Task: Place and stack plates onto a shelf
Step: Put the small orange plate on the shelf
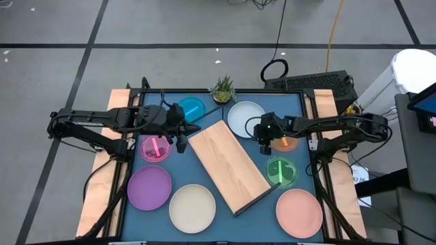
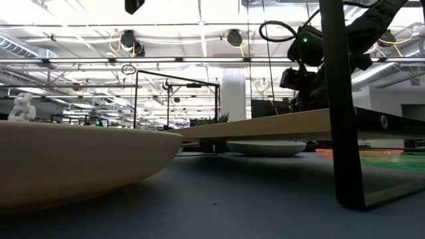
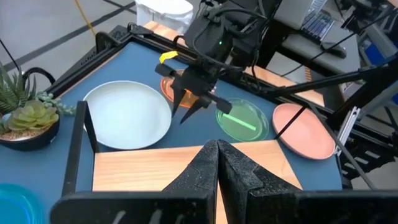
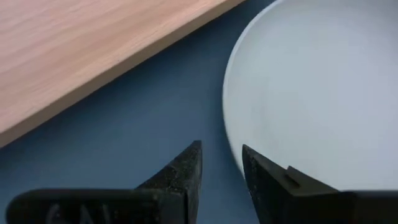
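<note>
The shelf (image 1: 228, 165), a light wooden board on a black wire frame, stands slantwise mid-table. The pale blue-white plate (image 1: 245, 118) rests on the table by its far end. My right gripper (image 4: 222, 165) is open at that plate's rim (image 4: 227, 118): one finger over the plate, one over bare table. My left gripper (image 3: 217, 155) is shut and empty, above the shelf's far-left corner. On the table lie the cyan (image 1: 191, 107), magenta (image 1: 155, 148), purple (image 1: 149, 187), cream (image 1: 192, 207), orange (image 1: 285, 141), green (image 1: 281, 171) and salmon (image 1: 299, 211) plates.
A small potted plant (image 1: 223, 88) stands at the table's far edge between the cyan and pale plates. The shelf top is bare wood. In the low view the cream plate (image 2: 66, 159) fills the foreground and a black shelf leg (image 2: 345, 133) stands on the right.
</note>
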You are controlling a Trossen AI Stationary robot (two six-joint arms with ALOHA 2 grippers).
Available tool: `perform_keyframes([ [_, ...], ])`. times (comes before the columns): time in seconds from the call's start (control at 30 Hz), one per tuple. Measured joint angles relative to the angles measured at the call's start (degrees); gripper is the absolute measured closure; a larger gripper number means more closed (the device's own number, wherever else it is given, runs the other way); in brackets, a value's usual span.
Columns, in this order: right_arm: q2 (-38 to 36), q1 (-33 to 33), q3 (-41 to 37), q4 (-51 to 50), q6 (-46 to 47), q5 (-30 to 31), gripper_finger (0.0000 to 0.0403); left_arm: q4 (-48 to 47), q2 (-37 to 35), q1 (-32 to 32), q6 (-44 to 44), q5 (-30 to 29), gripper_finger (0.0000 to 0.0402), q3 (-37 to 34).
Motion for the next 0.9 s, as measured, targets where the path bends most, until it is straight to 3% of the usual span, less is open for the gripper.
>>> perform_keyframes([
  [0.43,-7.87,3.03,0.07,-17.45,16.56,7.45,0.0303,-0.19,-0.05,0.02,0.05,-0.03,0.039,0.0],
  [0.63,-8.05,4.81,0.07,-19.79,20.82,7.89,0.0303,-0.47,-0.05,0.0,0.42,-0.07,0.039,0.0],
  [0.77,-7.59,5.5,-0.9,-22.83,24.88,12.13,0.0303,-0.87,-0.05,0.0,0.41,-0.09,0.039,0.0],
  [0.9,-7.62,5.61,-1.85,-20.44,23.74,12.44,0.0303,-1.18,-0.05,0.0,0.39,-0.09,0.039,0.0],
])
